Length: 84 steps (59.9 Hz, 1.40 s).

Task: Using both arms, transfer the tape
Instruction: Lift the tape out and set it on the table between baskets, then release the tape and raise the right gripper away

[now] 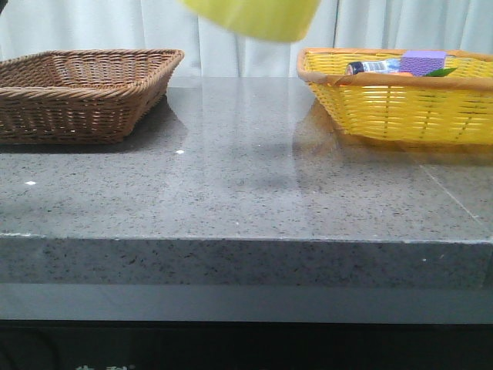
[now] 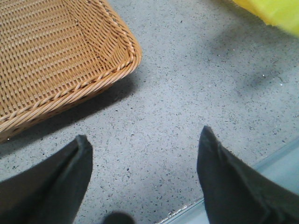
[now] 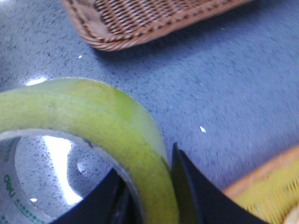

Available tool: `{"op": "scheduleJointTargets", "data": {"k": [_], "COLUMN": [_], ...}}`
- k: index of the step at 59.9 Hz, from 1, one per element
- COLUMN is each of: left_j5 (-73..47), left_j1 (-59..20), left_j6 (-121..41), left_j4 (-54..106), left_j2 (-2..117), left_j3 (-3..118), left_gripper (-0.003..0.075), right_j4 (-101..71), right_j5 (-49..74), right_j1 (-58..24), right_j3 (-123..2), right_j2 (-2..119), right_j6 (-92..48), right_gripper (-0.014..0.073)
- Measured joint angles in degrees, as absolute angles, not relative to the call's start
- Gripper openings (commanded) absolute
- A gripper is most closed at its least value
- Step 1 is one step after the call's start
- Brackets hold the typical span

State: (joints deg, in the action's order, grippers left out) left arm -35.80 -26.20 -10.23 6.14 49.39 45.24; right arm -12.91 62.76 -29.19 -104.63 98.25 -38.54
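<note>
1. Front view. The tape (image 1: 253, 17) hangs in the air at the upper edge of the picture, above the bench (image 1: 231, 193) and between the brown basket (image 1: 81, 92) and the yellow basket (image 1: 400, 96), nearer the yellow one. Only its lower part shows, as a blur; neither arm is in this view. The yellow basket holds a purple block (image 1: 423, 62) and other items too small to name. The brown basket's inside cannot be seen from here. White curtains (image 1: 115, 27) close off the room behind.

2. Left wrist view. The left gripper (image 2: 142, 158) has its jaws partly open with nothing between them, over bare bench just beside a corner of the brown basket (image 2: 56, 60). A yellow shape (image 2: 275, 11) at the far corner may be the tape; it cannot be told for certain.

3. Right wrist view. The right gripper (image 3: 149, 196) has its jaws closed on the wall of the tape (image 3: 93, 116), one jaw inside the core and one outside. The roll is clear of the bench, with the brown basket (image 3: 140, 18) well beyond it.

4. Handling, as judged. The roll appears light and stiff, with a smooth outer wrap that may slip. The free part of the ring, opposite the present hold, looks the soundest place for a second grip.

5. Surface and room. The bench is polished speckled grey stone, hard and reflective; a dropped roll would likely roll.
</note>
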Motion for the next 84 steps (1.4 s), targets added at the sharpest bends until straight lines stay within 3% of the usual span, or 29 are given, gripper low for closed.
{"op": "scheduleJointTargets", "data": {"k": [15, 38, 51, 58, 71, 84], "left_j5": [-35.8, -35.9, -35.9, -35.9, -35.9, -35.9], "left_j1": [-26.2, -26.2, -26.2, -26.2, -26.2, -26.2], "left_j6": [-10.2, -10.2, -10.2, -10.2, -10.2, -10.2], "left_j4": [6.1, 6.1, 6.1, 6.1, 6.1, 6.1], "left_j2": [49.4, 49.4, 49.4, 49.4, 49.4, 49.4], "left_j3": [45.2, 45.2, 45.2, 45.2, 45.2, 45.2], "left_gripper": [0.0472, 0.0472, 0.0472, 0.0472, 0.0472, 0.0472], "right_j4": [-12.2, -7.0, -7.3, -7.6, -10.2, -11.3], "right_j5": [59.8, 55.2, 52.6, 52.1, 52.6, 59.0], "right_j1": [-30.5, -30.5, -30.5, -30.5, -30.5, -29.2], "right_j3": [-105.5, -105.5, -105.8, -105.8, -106.9, -106.7], "right_j2": [105.6, 113.4, 113.8, 113.8, 110.3, 100.1], "right_j6": [-49.1, -50.8, -50.8, -50.4, -42.3, -23.6], "right_gripper": [0.0191, 0.0201, 0.0389, 0.0393, 0.0393, 0.0393]}}
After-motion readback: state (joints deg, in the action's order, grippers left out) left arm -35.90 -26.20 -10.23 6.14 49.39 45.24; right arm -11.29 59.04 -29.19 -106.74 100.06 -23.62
